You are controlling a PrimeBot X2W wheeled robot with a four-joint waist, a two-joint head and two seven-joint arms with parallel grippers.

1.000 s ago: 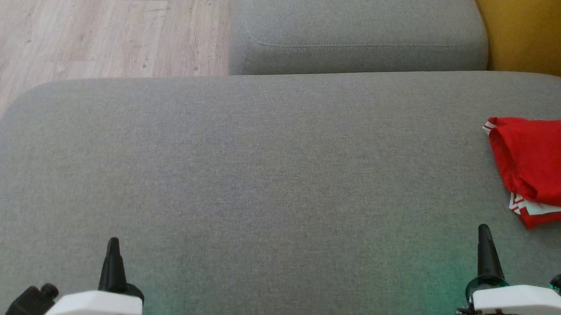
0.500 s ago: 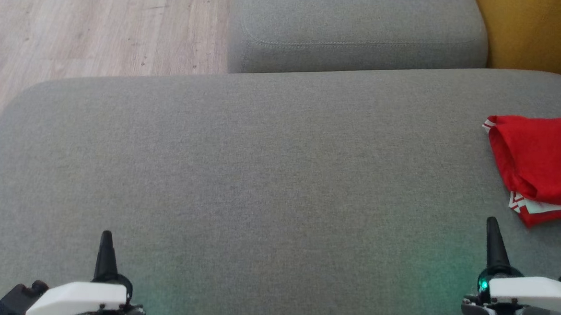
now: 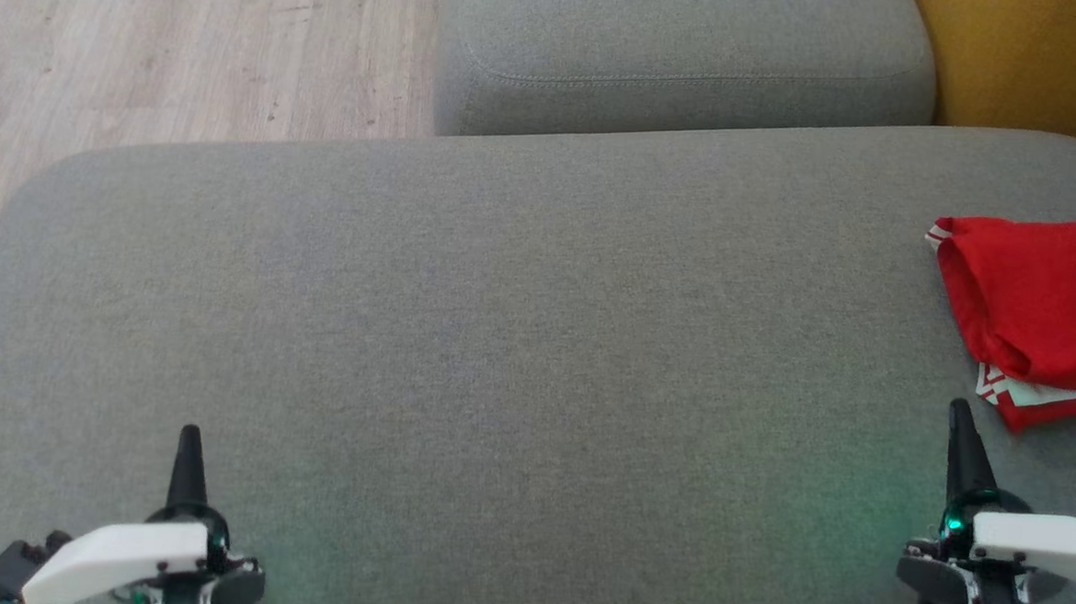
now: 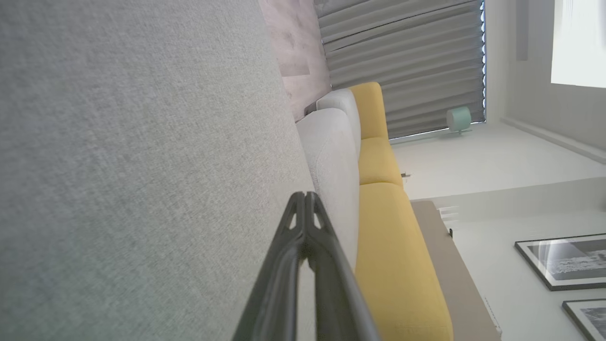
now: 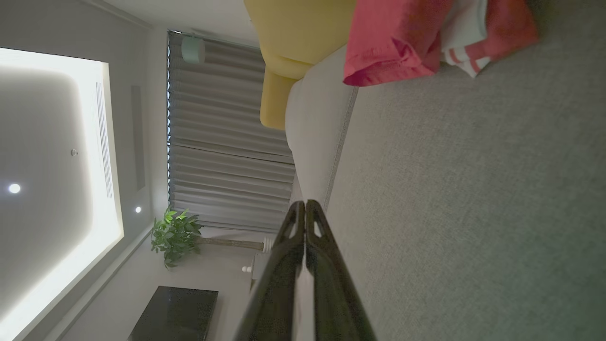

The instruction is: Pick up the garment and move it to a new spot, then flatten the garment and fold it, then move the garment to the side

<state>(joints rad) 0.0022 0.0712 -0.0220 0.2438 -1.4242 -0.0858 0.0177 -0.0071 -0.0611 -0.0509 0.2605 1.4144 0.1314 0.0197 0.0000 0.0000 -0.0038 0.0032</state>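
Change: right gripper (image 3: 959,414) sits farther right than a second ago, its tip nearer the garment (image 3: 1035,300); left gripper (image 3: 188,438) farther left.
Sofa seat (image 3: 499,337): grey, carries the garment at the frame's right edge.
Garment: red, white-striped trim, loosely folded.
Fingers: both pairs pressed together, holding nothing.

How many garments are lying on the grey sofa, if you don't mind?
1. The red garment lies at the right end of the grey sofa; the frame edge cuts it off, so more may be hidden.
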